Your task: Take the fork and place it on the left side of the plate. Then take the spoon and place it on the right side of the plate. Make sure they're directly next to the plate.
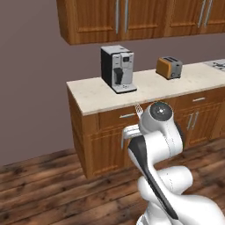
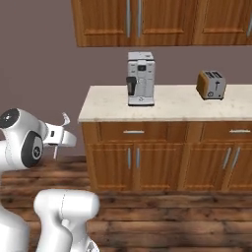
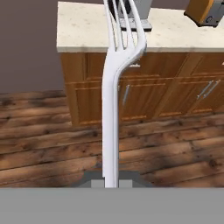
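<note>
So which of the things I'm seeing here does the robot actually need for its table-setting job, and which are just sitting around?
Part of the job:
- fork, gripped by its handle in the shut gripper, tines pointing away from the hand

Just standing about:
- coffee machine on the counter
- toaster further right on it
- wall cabinets above

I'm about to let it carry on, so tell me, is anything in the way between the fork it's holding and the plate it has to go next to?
Cannot say: the plate is not in these pictures. The gripper is shut on the fork, held in the air short of the counter, which carries a coffee machine and a toaster. Nothing stands between fork and counter.
</note>
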